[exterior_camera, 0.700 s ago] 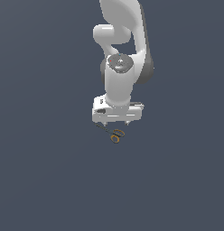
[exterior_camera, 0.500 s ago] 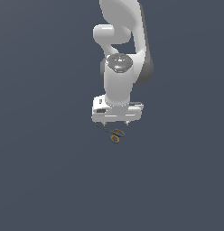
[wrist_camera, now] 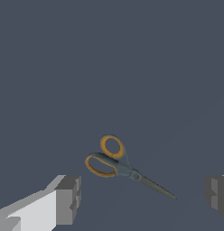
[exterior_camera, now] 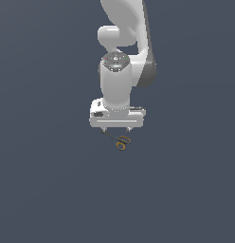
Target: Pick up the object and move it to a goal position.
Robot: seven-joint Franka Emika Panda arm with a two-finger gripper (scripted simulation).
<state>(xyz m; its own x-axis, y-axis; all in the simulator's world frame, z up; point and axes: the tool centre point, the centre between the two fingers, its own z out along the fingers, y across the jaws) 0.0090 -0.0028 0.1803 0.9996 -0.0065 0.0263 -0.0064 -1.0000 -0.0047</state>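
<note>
The object is a tiny pair of scissors (exterior_camera: 120,141) with two orange ring handles and short dark blades, lying flat on the dark grey floor. In the exterior view it shows just below my white gripper (exterior_camera: 116,129), its blades partly hidden under the hand. In the wrist view the scissors (wrist_camera: 120,164) lie between my two grey fingertips (wrist_camera: 68,198), which stand far apart on either side without touching them. My gripper (wrist_camera: 143,196) is open and empty, above the scissors.
A plain dark grey floor (exterior_camera: 48,190) spreads all around. The white arm (exterior_camera: 120,57) rises from the gripper toward the top of the exterior view. No goal marker shows.
The arm and gripper stay over the scissors; they have shifted a little to the left in the exterior view. The scissors lie in the same place.
</note>
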